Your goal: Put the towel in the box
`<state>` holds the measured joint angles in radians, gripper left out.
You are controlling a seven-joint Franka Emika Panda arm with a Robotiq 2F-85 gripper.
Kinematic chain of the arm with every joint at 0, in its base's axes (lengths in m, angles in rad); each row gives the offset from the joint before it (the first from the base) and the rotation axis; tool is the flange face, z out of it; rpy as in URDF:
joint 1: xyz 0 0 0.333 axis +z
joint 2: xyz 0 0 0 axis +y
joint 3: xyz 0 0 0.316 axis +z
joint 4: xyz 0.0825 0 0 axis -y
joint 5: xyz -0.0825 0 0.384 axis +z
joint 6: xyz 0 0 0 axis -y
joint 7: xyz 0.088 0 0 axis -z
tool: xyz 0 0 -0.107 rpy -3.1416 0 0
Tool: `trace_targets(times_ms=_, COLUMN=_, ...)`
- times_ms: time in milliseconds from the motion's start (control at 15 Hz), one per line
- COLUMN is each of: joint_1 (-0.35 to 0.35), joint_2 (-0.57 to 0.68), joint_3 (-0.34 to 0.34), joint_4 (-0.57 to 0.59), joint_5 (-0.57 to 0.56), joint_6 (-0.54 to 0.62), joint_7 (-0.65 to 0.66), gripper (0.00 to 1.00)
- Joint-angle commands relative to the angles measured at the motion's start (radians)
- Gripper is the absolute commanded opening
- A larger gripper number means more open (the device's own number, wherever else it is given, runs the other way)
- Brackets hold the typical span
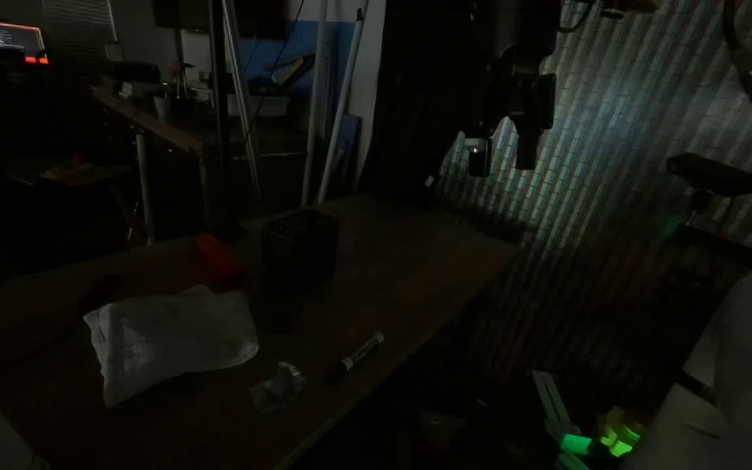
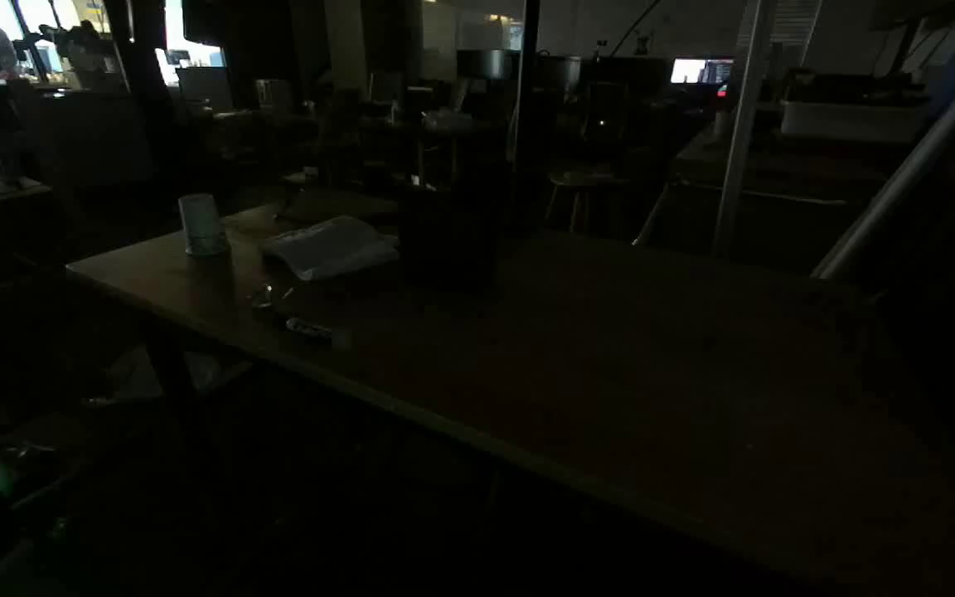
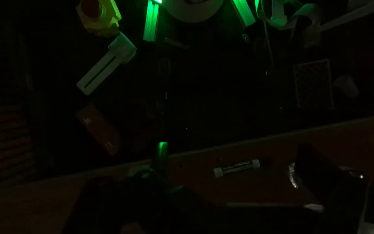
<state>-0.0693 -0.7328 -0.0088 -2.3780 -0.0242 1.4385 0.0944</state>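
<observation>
The scene is very dark. A folded whitish towel lies on the table; in an exterior view it also shows as a pale cloth. A dark box stands on the table beyond it; it is a nearly black shape there too. Its inside cannot be made out. My gripper is raised high above the table's far end, away from both towel and box. Its fingers are apart with nothing between them, and in the wrist view they are also spread wide.
A marker and a crumpled shiny wrapper lie near the table's edge. A red object sits by the box. A pale cup stands at the table's end. A camera on a mount is off the table.
</observation>
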Motion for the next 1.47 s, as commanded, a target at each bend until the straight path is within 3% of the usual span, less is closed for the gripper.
trace_targets(times_ms=0, joint_1=0.002, joint_2=0.001, joint_3=-0.002, joint_4=0.007, joint_5=-0.001, joint_6=-0.002, joint_7=0.001, gripper=1.00)
trace_targets(times_ms=467, joint_1=0.005, joint_2=0.002, joint_3=0.001, joint_4=0.018, joint_5=-0.002, joint_6=0.001, joint_7=-0.001, gripper=1.00)
trace_targets(times_ms=733, joint_1=0.040, joint_2=0.036, joint_3=0.024, joint_4=0.036, joint_5=-0.011, joint_6=0.036, joint_7=-0.038, gripper=1.00)
trace_targets(times_ms=1400, joint_1=0.184, joint_2=0.188, joint_3=0.083, joint_4=0.080, joint_5=-0.005, joint_6=0.420, joint_7=-0.213, gripper=1.00)
